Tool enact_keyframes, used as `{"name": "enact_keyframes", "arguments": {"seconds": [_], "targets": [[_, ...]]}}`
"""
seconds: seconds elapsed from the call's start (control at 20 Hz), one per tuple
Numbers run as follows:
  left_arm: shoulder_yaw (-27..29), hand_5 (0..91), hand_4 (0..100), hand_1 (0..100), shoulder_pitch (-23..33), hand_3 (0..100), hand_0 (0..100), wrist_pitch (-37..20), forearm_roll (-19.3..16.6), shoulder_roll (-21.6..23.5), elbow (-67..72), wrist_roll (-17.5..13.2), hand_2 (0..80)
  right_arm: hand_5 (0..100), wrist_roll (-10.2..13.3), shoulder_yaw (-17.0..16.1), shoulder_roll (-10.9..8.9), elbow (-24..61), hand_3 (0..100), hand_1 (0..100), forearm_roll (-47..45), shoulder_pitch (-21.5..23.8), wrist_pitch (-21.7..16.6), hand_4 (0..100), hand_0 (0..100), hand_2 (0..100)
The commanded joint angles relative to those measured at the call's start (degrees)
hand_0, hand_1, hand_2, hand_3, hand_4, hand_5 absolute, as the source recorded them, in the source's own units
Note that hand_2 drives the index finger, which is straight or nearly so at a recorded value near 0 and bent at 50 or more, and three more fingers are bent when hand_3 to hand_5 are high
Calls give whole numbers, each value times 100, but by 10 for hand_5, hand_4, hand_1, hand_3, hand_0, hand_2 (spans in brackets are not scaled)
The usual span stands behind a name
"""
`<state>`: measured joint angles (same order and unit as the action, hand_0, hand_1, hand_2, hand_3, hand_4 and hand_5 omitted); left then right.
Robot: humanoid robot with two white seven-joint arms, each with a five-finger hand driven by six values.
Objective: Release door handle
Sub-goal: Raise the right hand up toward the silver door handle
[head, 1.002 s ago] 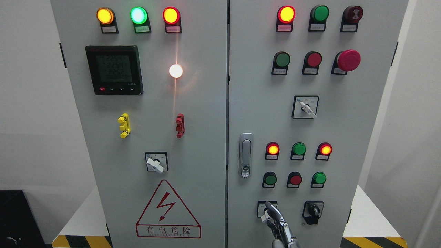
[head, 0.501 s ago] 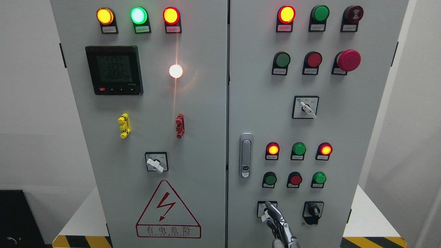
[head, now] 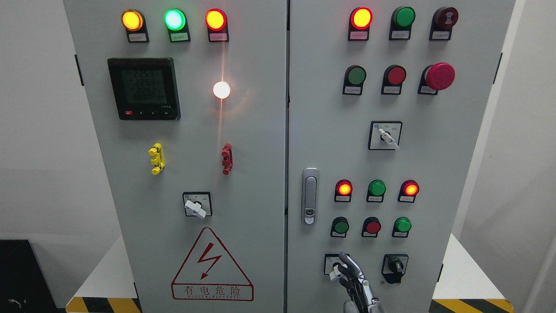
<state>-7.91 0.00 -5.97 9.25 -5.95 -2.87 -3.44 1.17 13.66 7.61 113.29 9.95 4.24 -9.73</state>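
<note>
A: Fingers (head: pixel 352 270) on the right hand (head: pixel 358 284) look loosely extended, holding nothing, though it's cropped at the bottom edge, so hard to be sure.

B: And the door handle (head: pixel 309 195)?

A: On the right door's left edge, above-left of the hand, apart. Release looks done; next just calls for pulling the arm clear of the white selector switch (head: pixel 334 266).

Right hand (head: pixel 357 282) — silver metal, slender jointed fingers (head: pixel 350 263), dark linkages
</note>
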Motion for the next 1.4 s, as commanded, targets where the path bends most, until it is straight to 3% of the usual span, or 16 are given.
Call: {"name": "enact_keyframes", "arguments": {"seconds": [0.0, 0.05, 0.2, 0.25, 0.3, 0.4, 0.8, 1.1, 1.35], "targets": [[0, 0, 0, 556, 53, 0, 120, -1, -2, -2, 6, 1, 0, 698, 103, -30, -5, 140, 521, 247, 928, -55, 7, 673, 443, 0], [0, 0, 0, 556, 53, 0, 120, -1, -2, -2, 6, 1, 0, 711, 208, -30, -5, 149, 536, 251, 1165, -64, 7, 685, 450, 0], [0, 0, 0, 556, 53, 0, 120, -1, -2, -2, -3, 1, 0, 953, 340, -39, 4, 149, 750, 290, 1825, -152, 24, 850, 481, 0], [0, 0, 0, 556, 53, 0, 120, -1, -2, -2, -3, 1, 0, 966, 358, -48, 4, 158, 765, 298, 1974, -187, 59, 863, 484, 0], [0, 0, 0, 556, 53, 0, 120, -1, -2, -2, -3, 1, 0, 1000, 375, -48, 4, 158, 865, 315, 2132, -231, 103, 950, 488, 0], [0, 0, 0, 556, 53, 0, 120, -1, -2, -2, 6, 1, 0, 1000, 489, -48, 4, 176, 906, 323, 2536, -327, 199, 984, 488, 0], [0, 0, 0, 556, 53, 0, 120, -1, -2, 7, 6, 1, 0, 1000, 578, 23, 4, 132, 995, 322, 4250, -635, 261, 1000, 498, 11], [0, 0, 0, 556, 53, 0, 120, -1, 6, -2, 6, 1, 0, 1000, 578, 181, 4, 9, 1000, 327, 4770, -1004, 710, 1000, 504, 14], [0, 0, 0, 556, 53, 0, 120, -1, -2, -2, -3, 1, 0, 1000, 815, 181, 4, -211, 1000, 332, 5596, -1031, 718, 1000, 500, 10]]}}
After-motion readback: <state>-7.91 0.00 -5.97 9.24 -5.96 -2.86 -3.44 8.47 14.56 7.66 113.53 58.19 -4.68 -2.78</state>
